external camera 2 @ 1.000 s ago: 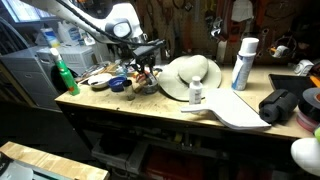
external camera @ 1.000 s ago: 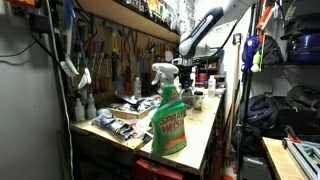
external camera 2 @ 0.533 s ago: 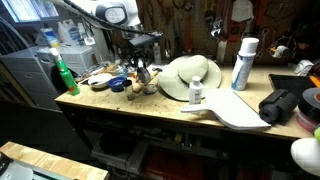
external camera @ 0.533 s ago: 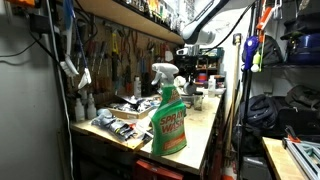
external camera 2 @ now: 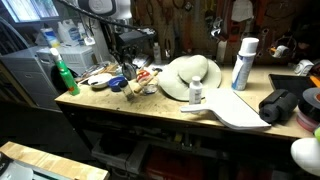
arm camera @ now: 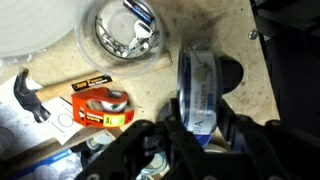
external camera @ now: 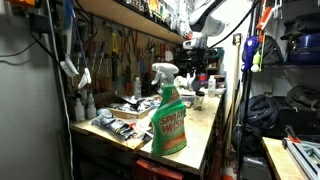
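My gripper is shut on a short round tuna tin with a printed label, and holds it by its flat top and bottom above the workbench. Under it I see the bench top, a clear round container with small items inside, and a red-orange tape dispenser. In both exterior views the gripper hangs above the cluttered part of the bench. The tin shows as a small dark shape under the gripper.
A green spray bottle stands at one bench end. A white hat, a small white bottle and a white spray can stand beside the gripper. A dark tool lies near the tape dispenser.
The arm has risen and carried the tuna tin up off the bench. The other things have not moved.
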You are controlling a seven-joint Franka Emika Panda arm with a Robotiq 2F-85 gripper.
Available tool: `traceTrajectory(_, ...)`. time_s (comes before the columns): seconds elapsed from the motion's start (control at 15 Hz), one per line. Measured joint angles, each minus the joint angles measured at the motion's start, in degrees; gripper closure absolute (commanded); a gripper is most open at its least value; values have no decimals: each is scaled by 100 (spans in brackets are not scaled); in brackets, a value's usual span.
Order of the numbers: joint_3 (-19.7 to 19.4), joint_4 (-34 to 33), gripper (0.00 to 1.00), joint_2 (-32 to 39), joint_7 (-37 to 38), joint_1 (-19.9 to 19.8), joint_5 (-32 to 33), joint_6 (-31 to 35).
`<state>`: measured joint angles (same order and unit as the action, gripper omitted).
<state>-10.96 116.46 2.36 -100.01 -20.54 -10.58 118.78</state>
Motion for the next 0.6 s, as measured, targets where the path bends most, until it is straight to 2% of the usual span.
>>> traceTrajectory(0.33, 30, 813, 86, -787, -390, 430, -309, 15)
traceTrajectory(0.47, 88, 1146, 86, -1044, -206, 688, -313, 434)
traceTrajectory(0.6, 178, 1440, 86, -1157, 185, 929, -313, 1197)
